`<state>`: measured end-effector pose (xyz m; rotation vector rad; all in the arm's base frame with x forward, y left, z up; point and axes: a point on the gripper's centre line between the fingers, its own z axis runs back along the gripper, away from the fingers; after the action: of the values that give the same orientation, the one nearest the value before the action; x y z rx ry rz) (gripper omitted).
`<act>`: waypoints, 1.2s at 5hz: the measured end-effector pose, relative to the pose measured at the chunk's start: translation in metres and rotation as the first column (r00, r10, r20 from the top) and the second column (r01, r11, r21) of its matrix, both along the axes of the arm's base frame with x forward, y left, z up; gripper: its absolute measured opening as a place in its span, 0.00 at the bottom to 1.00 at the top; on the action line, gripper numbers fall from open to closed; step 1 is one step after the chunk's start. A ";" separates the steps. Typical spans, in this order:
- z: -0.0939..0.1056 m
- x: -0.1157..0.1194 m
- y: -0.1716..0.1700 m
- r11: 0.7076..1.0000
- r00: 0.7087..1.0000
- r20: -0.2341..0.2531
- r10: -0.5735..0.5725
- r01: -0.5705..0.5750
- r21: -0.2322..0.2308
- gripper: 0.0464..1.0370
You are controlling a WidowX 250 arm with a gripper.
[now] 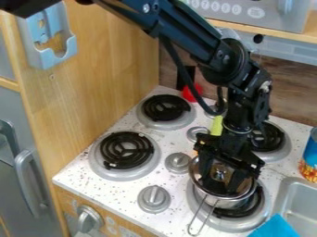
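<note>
The black gripper (223, 181) points down into a small silver pot (230, 202) on the front right burner. Its two fingers stand apart inside the rim, with part of the pot's brownish inside visible between them. Whether the fingertips touch the pot wall cannot be told. The pot's wire handle (201, 221) extends toward the front edge of the stove. Part of the back rim is hidden behind the gripper.
White speckled stovetop (167, 159) with black coil burners and grey knobs. Behind the gripper are a yellow-green object (217, 125) and a red one (192, 92). At right: a sink (298, 200), a blue cloth (275, 227) and a can (309, 162). A wooden panel (102, 88) bounds the left.
</note>
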<state>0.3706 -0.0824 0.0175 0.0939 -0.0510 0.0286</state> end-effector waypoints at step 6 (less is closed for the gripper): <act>0.016 -0.004 0.029 0.989 0.991 0.052 0.124 -0.120 -0.087 0.26</act>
<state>0.3668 -0.0533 0.0339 0.0121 -0.1013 0.1558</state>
